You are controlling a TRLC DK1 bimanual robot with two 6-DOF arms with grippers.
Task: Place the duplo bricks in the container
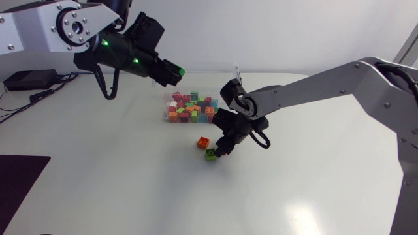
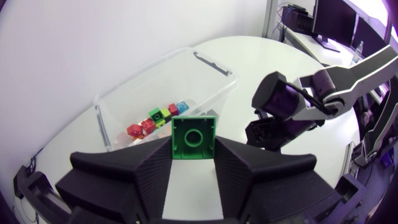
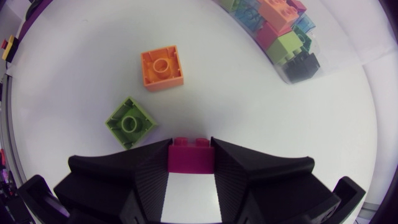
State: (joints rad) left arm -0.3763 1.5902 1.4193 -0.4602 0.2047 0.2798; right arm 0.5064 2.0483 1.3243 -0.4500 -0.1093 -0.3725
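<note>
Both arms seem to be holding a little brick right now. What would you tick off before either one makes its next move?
1. Left gripper shut on the green brick: ok.
2. Green brick directly over the container opening: cannot tell; the container lies ahead of and below the gripper.
3. Right gripper shut on the magenta brick: ok.
4. Orange brick on the table clear of the right gripper: ok.
5. Light green brick clear of the right gripper: cannot tell; it sits close beside one finger.
6. Left gripper apart from the right arm: ok.
</note>
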